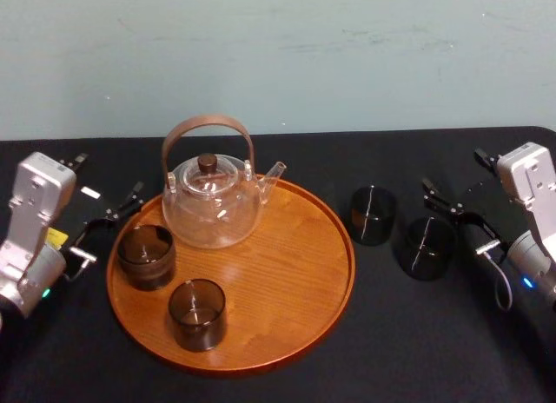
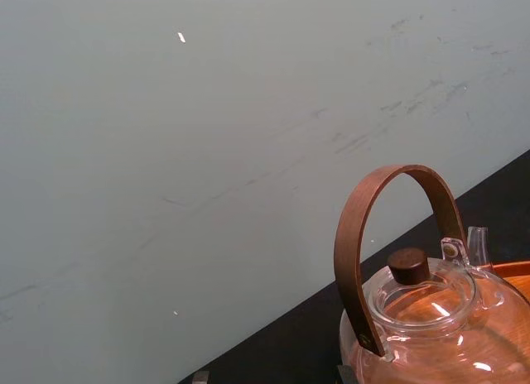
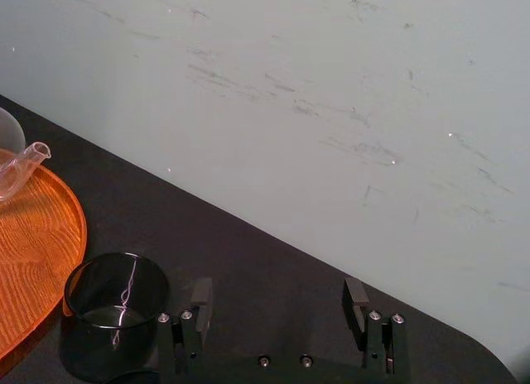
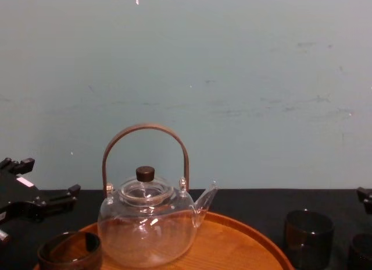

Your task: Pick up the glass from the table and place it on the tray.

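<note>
Orange-brown wood is already carrying some of the set. The round orange-brown wooden tray (image 1: pixel 295 273) with a low rim is lying left of centre on the black cloth-covered table (image 1: pixel 417 333). A clear glass teapot with a curved brown handle (image 1: pixel 211 199) is standing on the tray's far side. A short smoky-brown glass (image 1: pixel 146 255) is sitting at the tray's left, and a second smoky-brown glass (image 1: pixel 197 313) is sitting near its near edge.

Two more are waiting on the cloth to the right, outside the rim. The far dark cylindrical glass (image 1: pixel 372 215) is standing just beside the tray. The near dark cylindrical glass (image 1: pixel 426 247) is standing further right.

The right gripper (image 1: pixel 460 219) is hovering just right of that near glass, its fingers spread wide with nothing between them. The left gripper (image 1: pixel 106 229) is hanging at the tray's left edge, likewise spread and empty.

The pick is looking not yet begun. Judging from this, reaching around a table glass, closing on it, lifting it, carrying it over the rim and setting it down on the bare wood at the tray's right are all remaining.
</note>
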Available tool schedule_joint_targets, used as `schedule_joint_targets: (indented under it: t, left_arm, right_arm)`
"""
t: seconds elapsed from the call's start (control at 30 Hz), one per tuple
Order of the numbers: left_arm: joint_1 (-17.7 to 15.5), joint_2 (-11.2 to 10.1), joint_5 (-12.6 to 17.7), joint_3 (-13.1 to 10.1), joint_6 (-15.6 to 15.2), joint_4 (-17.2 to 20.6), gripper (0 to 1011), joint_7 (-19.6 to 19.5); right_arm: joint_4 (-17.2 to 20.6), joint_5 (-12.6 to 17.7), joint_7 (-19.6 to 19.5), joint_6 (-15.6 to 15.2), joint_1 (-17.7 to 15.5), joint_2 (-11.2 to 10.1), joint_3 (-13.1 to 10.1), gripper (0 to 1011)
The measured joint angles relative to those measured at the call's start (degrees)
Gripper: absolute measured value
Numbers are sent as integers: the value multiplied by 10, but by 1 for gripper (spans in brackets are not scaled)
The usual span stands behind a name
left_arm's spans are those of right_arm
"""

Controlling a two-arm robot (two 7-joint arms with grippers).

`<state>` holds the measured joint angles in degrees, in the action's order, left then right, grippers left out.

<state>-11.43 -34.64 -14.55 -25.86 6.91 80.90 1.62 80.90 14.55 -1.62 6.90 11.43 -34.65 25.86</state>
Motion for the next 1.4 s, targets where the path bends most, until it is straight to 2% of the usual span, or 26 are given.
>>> schedule_joint_targets:
  t: [1.17, 1.4]
  left_arm:
    - [0, 0, 0, 0, 0, 0, 1001, 0]
    - [0, 0, 0, 0, 0, 0, 1001, 0]
  right_arm:
    - [0, 0, 0, 0, 0, 0, 0, 1002]
    - [5, 8, 21, 7, -10, -1, -14, 1002]
